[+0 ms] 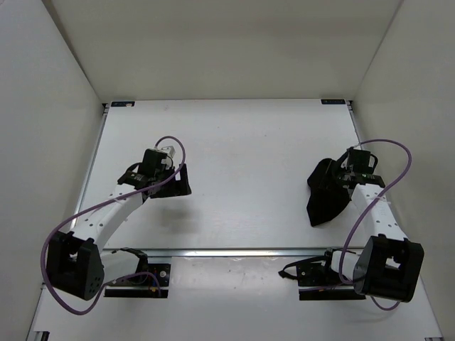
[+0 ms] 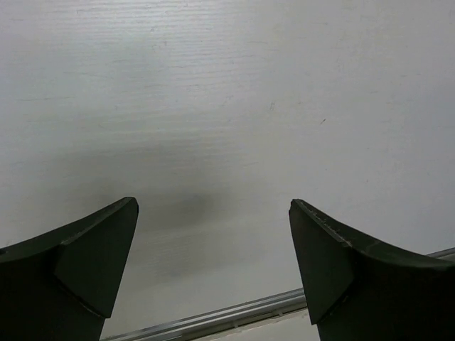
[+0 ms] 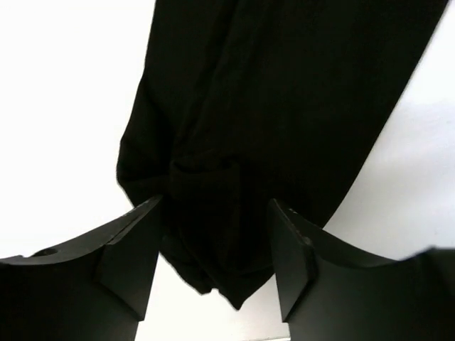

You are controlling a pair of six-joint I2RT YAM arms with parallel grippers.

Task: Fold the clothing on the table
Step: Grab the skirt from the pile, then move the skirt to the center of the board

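Black clothing (image 3: 284, 106) bunched, between right pincer (image 3: 213, 204) fingers, above table (image 3: 57, 85).

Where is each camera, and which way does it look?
Top: above and behind, looking down at the table; left arm and right arm show.
Left wrist: on the left arm, facing bare table; open left end effector shows.
Right wrist: on the right arm, facing the clothing; right end effector shows, closing around it.
Shared: top and right wrist both see the clothing.
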